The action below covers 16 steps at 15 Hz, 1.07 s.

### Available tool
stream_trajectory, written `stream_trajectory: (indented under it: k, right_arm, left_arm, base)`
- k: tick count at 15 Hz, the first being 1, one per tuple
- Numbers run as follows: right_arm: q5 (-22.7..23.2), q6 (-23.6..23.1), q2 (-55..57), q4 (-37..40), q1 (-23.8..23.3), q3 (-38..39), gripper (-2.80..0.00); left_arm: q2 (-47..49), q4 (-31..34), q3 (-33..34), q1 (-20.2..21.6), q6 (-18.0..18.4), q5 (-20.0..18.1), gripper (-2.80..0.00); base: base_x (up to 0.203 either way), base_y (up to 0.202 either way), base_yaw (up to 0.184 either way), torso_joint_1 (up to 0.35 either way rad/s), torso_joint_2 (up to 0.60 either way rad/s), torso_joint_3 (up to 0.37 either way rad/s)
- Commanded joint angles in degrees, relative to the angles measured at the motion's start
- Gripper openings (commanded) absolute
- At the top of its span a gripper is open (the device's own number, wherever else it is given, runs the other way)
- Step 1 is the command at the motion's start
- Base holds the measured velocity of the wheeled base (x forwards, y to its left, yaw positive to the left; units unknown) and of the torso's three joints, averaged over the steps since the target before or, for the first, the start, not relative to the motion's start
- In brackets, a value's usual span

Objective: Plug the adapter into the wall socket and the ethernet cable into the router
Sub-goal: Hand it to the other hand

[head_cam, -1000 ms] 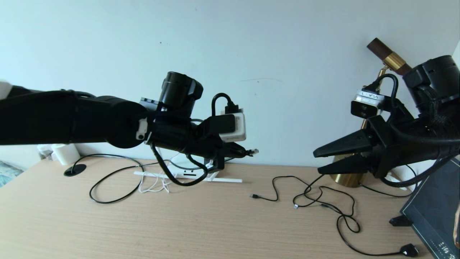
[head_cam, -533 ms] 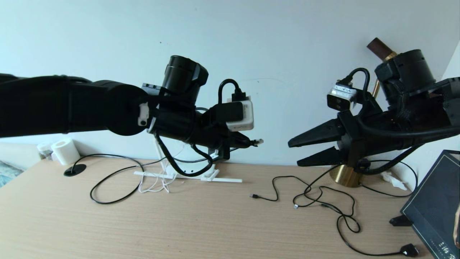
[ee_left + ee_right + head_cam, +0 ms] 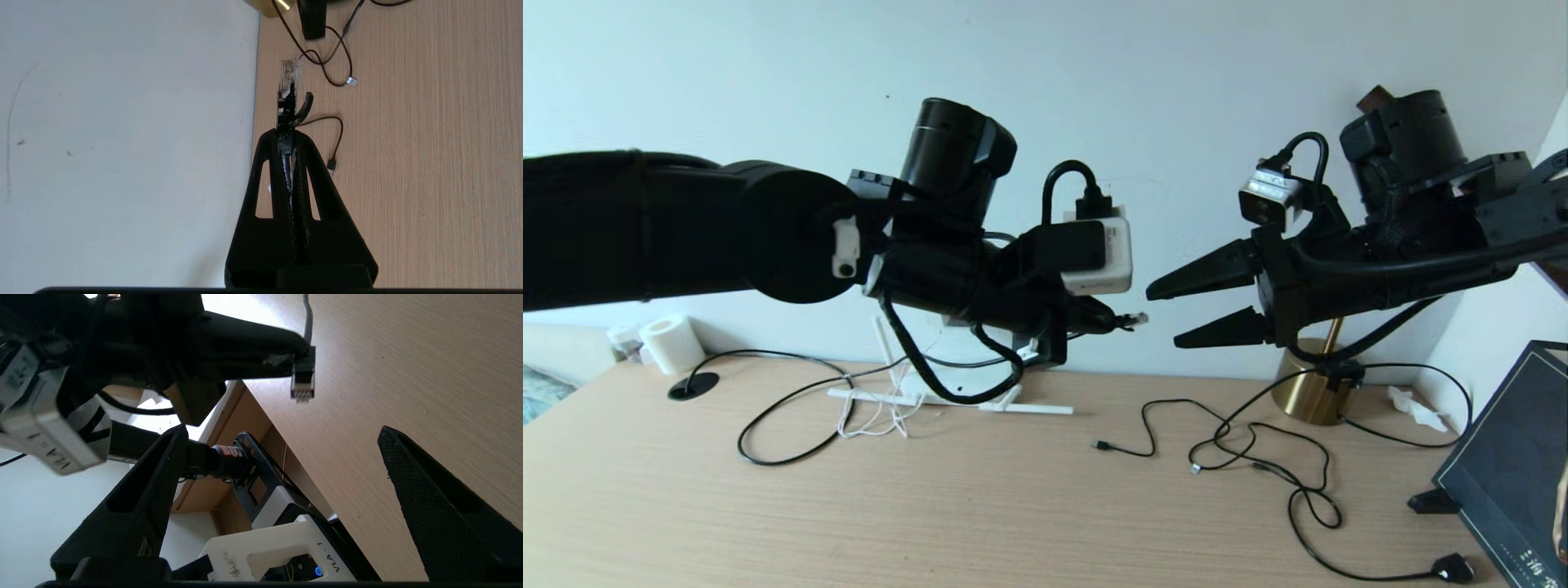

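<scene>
One ethernet cable point(image 3: 1131, 320) matters here, held in mid-air near the centre of the head view, above the wooden surface point(image 3: 980, 506). Its clear clip connector sticks out past the left gripper point(image 3: 1112, 318), whose jaws are clenched on the black boot just behind it. The connector's long axis runs level, tip pointing toward frame right, at the right gripper point(image 3: 1205, 306). That gripper's jaws are spread wide and hold nothing, just beside the tip. The plug looks light and rigid, its latch tab likely fragile, while the cable behind is limp; the boot seems the safest place to grip. The router point(image 3: 947, 384) sits low behind the left arm, mostly hidden.
</scene>
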Motion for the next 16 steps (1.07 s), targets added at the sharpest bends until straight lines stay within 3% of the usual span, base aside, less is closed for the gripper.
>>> stream_trajectory:
  k: [1, 7, 16]
  right_arm:
    - [0.21, 0.23, 0.95, 0.05, -0.04, -0.12, 0.0]
    - [-3.44, -0.16, -1.33, -5.36, -2.6, 7.52, 0.0]
    - [-2.23, -0.03, -4.17, -6.89, -4.09, 9.55, 0.0]
  left_arm:
    - [0.05, 0.08, -1.0, -0.86, 0.27, 0.07, -2.8]
    - [5.97, 0.75, -7.74, -4.44, 0.07, 0.86, -2.8]
    - [6.46, 0.68, -6.91, -3.67, -0.7, 0.85, -2.8]
  base:
    - [0.0, 0.0, 0.0, 0.0, 0.0, 0.0]
    - [0.0, 0.0, 0.0, 0.0, 0.0, 0.0]
    - [0.0, 0.0, 0.0, 0.0, 0.0, 0.0]
